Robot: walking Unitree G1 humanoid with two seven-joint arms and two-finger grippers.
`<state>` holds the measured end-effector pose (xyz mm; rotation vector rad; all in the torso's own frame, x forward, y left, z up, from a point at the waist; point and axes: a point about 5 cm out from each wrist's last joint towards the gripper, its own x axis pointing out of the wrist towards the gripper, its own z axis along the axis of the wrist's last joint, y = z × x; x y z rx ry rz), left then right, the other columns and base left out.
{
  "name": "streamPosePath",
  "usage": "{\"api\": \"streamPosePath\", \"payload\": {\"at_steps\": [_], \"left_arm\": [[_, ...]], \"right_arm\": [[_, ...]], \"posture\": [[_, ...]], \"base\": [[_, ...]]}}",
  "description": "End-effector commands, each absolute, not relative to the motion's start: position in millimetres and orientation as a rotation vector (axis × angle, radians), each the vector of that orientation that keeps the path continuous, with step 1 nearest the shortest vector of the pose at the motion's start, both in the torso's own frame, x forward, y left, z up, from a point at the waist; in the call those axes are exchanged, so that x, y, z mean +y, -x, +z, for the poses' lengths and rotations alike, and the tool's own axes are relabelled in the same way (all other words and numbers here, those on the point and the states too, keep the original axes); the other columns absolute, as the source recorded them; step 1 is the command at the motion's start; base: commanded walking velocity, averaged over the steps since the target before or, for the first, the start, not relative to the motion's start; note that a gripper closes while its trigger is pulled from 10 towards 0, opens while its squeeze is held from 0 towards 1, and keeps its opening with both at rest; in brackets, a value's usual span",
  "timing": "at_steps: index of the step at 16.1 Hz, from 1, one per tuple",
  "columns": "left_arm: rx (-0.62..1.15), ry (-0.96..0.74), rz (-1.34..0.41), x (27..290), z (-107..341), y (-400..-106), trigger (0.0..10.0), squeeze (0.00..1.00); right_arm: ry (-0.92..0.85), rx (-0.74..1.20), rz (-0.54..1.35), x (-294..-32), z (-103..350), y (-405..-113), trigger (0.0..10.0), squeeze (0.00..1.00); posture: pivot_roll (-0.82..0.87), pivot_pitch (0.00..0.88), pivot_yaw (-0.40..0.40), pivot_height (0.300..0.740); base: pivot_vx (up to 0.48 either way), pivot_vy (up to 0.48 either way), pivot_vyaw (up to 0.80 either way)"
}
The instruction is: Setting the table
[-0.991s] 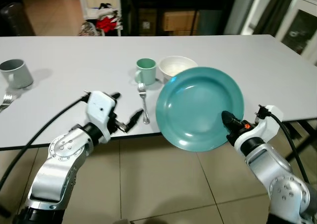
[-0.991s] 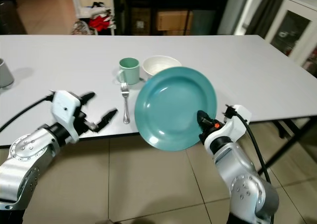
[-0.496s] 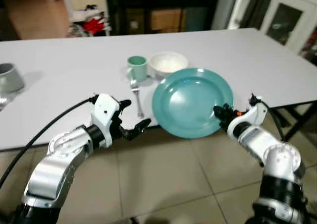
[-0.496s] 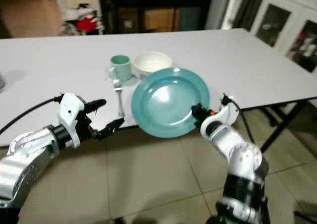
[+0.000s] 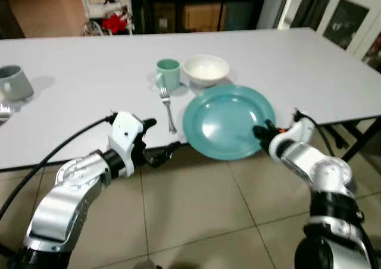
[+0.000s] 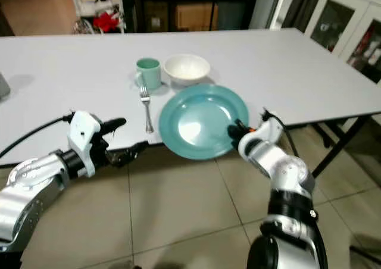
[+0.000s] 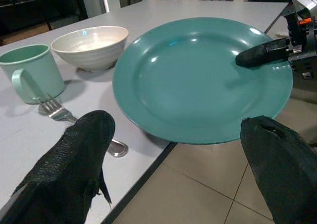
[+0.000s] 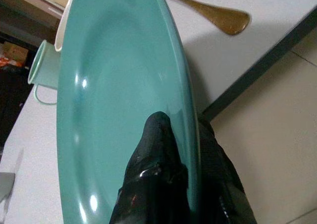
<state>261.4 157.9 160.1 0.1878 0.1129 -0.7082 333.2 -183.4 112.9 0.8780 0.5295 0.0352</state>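
Change: plate [image 5: 226,120] now lower and flatter than a second ago, down at the table [image 5: 89,72] near edge.
Right gripper [image 5: 262,131]: fingers pinching plate rim, one above, one below.
Left gripper [image 5: 156,144]: fingers spread, empty, hovering just off the near edge beside the fork [image 5: 168,108].
Plate: partly overhanging near edge, right of fork.
Done: mug [image 5: 167,74], bowl [image 5: 206,69], fork laid out.
Left: release plate, likely push it further in.

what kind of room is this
Probably a home dining area: a long white table laid with a teal plate, fork, mug and bowl, on a tiled floor, with dark shelving behind.
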Motion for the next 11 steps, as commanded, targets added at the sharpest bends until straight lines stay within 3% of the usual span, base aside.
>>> {"api": "streamPosePath", "payload": {"at_steps": [1, 11], "left_arm": [[0.095, -0.205, -0.706, 155.7, 165.3, -262.7, 10.0, 0.0], [0.124, -0.238, -0.728, 164.9, 174.9, -248.0, 10.0, 0.0]], "right_arm": [[-0.885, 0.46, 0.035, -192.8, 124.4, -339.9, 10.0, 0.0], [-0.993, 0.452, 0.028, -182.5, 139.5, -382.7, 10.0, 0.0]], "posture": [[-0.02, 0.001, -0.033, 0.74], [0.03, 0.083, -0.047, 0.74]], "base": [[0.0, 0.0, 0.0], [0.0, 0.0, 0.0]]}}
